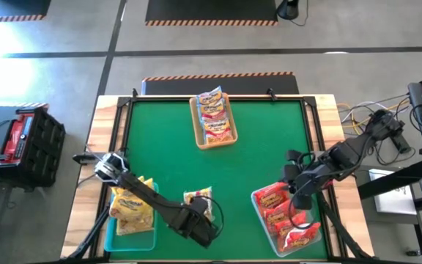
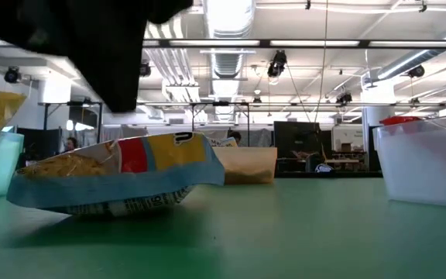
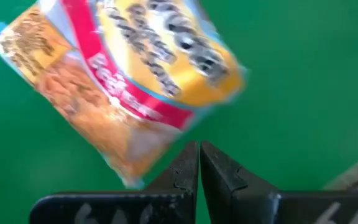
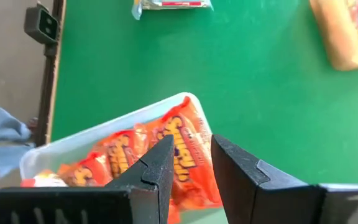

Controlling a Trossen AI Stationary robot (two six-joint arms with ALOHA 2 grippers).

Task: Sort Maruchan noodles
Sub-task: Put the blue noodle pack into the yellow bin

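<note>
Maruchan noodles lie in four spots on the green surface (image 1: 269, 147). One crinkly yellow packet with a red band and pale blue edges (image 1: 198, 202) lies loose near the front edge, flat on the mat. Yellow packets (image 1: 132, 207) fill a translucent teal tray (image 1: 151, 236) at front left, red packets (image 1: 283, 213) fill a clear tray (image 1: 257, 213) at front right, and yellow packets with a red band sit in a tan rectangular tray (image 1: 195, 117) at the far centre.

From above, the left hand (image 1: 200, 226) is just in front of the loose packet; its wrist view shows the fingers (image 3: 219, 171) clenched together on nothing, tips beside the packet's corner. The low view adds that this packet bulges upward at its middle, with the dark arm (image 2: 91, 46) overhead and the tan tray behind it.

The right hand (image 1: 297, 196) hangs over the red packets, and its wrist view shows the fingers (image 4: 160, 165) released, slightly parted above the clear tray.
</note>
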